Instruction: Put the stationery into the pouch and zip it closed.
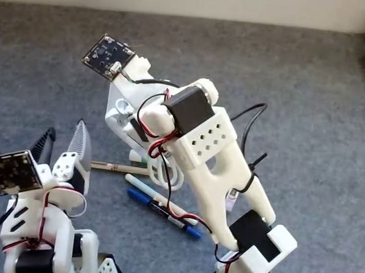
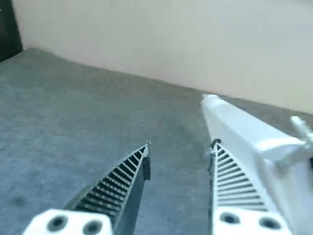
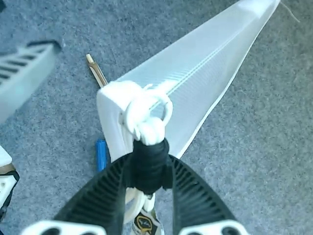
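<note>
while the wooden pencil (image 1: 110, 166), the pale pen (image 1: 144, 188) and the blue pen (image 1: 139, 197) all lie loose on the grey mat (image 1: 306, 106) in the high view, none of them in a pouch, the task looks to be at its first step. the left gripper (image 1: 65, 127) stands just beside them with jaws apart, grasping nothing. print runs along the pencil but is too small to read. from the left wrist view, the left gripper (image 2: 181, 147) hangs released over the mat, nothing between its ribbed fingers (image 2: 122, 186). from the right wrist view, the right gripper (image 3: 149, 164) is clenched on the white cord loop (image 3: 149, 171) of the translucent white pouch (image 3: 210, 73), which stretches away from it across the mat, the pencil tip just beside its near end. whether the zip is run open i cannot tell. next, i judge, the mouth must be opened and held while the left gripper takes a pen and feeds it in. a small emblem (image 3: 142, 223) below the loop is unreadable.
</note>
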Controlling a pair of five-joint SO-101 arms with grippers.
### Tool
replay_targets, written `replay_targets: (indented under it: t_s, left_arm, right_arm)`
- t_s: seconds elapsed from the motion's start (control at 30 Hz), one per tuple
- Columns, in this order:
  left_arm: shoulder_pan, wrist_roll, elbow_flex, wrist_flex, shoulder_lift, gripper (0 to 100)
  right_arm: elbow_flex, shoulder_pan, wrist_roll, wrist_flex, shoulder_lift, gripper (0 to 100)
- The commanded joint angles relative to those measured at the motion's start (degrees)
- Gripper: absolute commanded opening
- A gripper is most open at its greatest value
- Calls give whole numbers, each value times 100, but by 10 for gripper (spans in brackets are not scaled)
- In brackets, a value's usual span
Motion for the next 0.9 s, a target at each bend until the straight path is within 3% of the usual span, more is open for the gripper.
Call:
replay_targets:
  t_s: [0.0,0.17,0.4,0.63,0.87]
  left_arm:
    - [418,35,-444,-97,4,200]
    - [699,18,-523,-79,4,200]
    - [1235,-624,-602,633,-22,200]
    - [1209,-668,-462,686,-13,200]
    - [708,-668,84,343,4,200]
  right_arm:
    - [242,-110,-53,48,-382,3]
    - [365,-163,-44,48,-382,3]
    - [400,-207,-44,48,-382,3]
    - [409,-312,-44,57,-382,3]
    - [418,-312,-44,84,-382,3]
